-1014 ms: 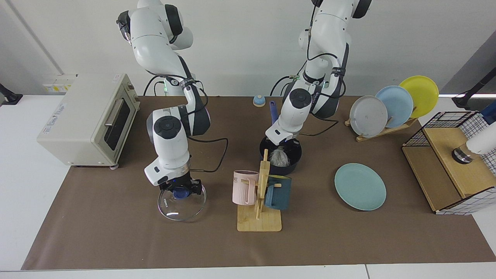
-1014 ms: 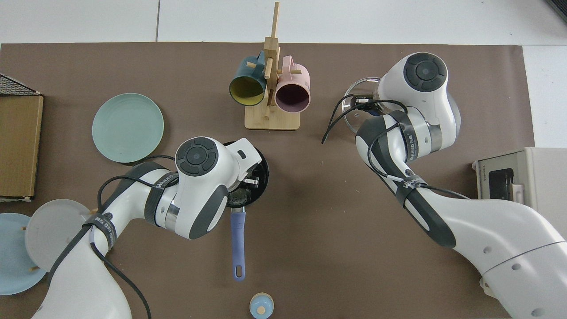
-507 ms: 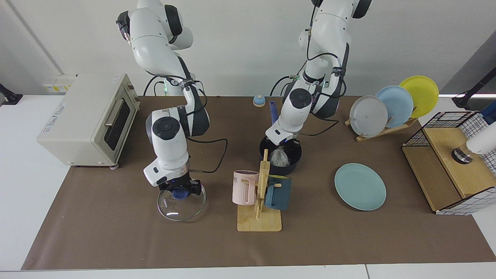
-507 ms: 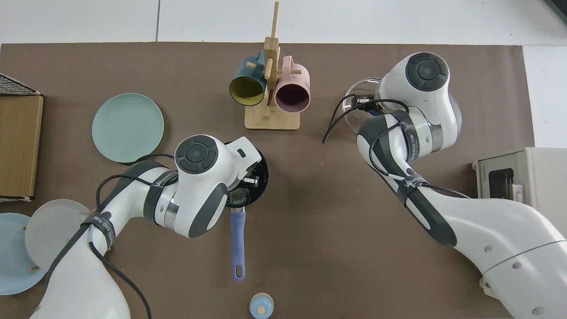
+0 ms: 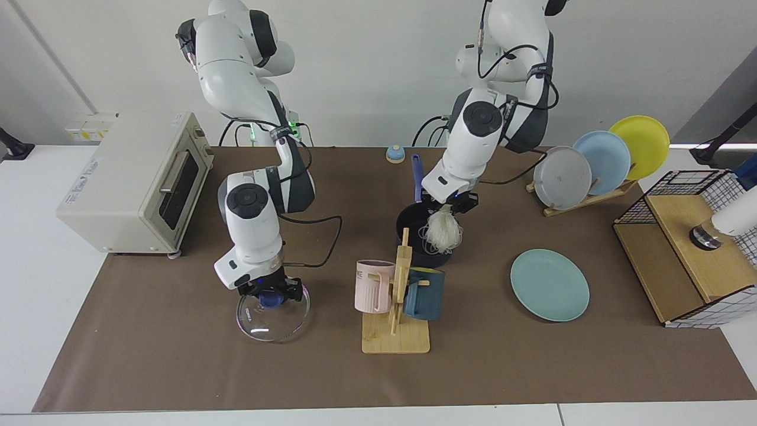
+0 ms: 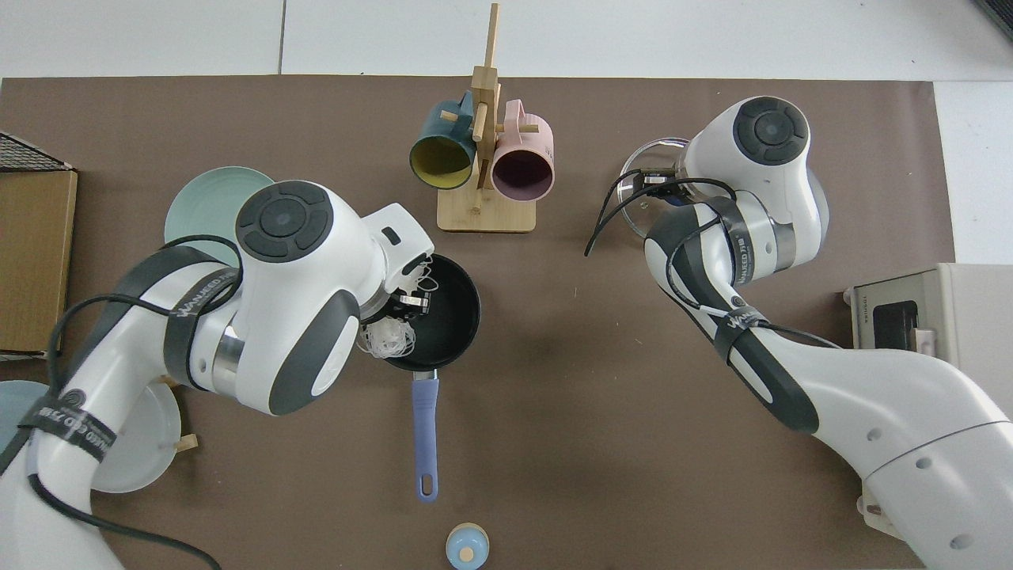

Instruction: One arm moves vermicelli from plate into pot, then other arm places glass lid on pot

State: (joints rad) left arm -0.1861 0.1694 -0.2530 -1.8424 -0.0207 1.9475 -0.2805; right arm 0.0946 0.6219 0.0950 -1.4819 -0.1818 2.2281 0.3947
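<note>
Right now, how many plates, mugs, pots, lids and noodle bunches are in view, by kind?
Plates: 4 (teal plate, grey plate, light blue plate, yellow plate)
Mugs: 2 (pink mug, dark teal mug)
Pots: 1 (pot)
Lids: 1 (glass lid)
Noodle bunches: 1 (vermicelli)
Total: 9
</note>
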